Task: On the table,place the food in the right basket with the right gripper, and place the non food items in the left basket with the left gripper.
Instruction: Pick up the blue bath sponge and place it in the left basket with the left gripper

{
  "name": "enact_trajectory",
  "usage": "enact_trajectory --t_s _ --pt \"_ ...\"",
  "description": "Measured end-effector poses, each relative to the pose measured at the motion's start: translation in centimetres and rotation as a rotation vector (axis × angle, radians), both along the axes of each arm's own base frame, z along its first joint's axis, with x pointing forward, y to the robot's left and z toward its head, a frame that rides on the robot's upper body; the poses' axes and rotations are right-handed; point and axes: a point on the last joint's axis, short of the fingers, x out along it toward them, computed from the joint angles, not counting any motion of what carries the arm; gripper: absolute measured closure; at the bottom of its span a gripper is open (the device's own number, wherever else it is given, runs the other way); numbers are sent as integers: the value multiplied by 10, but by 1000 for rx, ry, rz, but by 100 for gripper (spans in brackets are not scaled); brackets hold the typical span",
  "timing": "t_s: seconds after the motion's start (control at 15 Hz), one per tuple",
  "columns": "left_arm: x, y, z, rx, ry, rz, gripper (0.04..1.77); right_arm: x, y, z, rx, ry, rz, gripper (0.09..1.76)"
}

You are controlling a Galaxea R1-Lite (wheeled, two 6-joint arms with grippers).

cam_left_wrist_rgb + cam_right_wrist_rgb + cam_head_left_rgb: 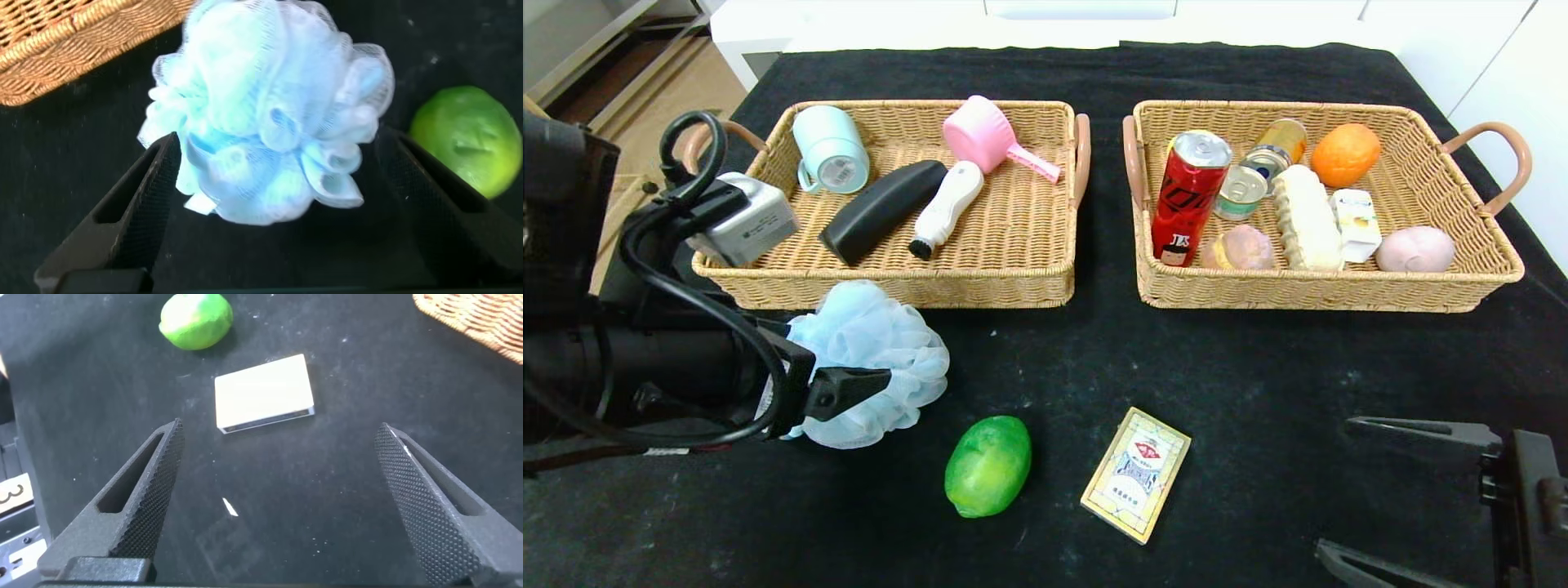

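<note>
On the black table (1258,384) my left gripper (849,355) stands open with its fingers (122,212) on either side of the light-blue bath pouf (870,359), just before the left basket (890,286). In the left wrist view the pouf (270,106) fills the gap of the gripper (278,143). The green fruit (987,465) and the cream card box (1137,474) lie on the cloth in front. My right gripper (1333,487) is open and empty at the near right, its gap (279,429) facing the box (264,392). The right basket (1307,292) holds the red can (1188,196), bread loaf (1307,216) and white carton (1354,222).
The left basket also holds a pale mug (831,151), a pink scoop (988,135), a black bottle (882,211) and a white brush (943,208). An orange (1345,153), small cans and pinkish round items share the right basket.
</note>
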Motion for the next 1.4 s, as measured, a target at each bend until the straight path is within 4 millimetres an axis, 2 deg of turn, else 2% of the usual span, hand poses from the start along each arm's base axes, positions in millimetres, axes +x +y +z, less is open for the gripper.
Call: enact_trajectory --t_s 0.27,0.93,1.4 --pt "10 1 -3 13 11 55 9 -1 -1 1 3 -6 -6 15" --pt "23 4 -2 -19 14 117 9 2 -20 28 82 -90 -131 14" --pt "34 -1 -26 -20 110 113 9 4 -21 29 82 -93 -144 14"
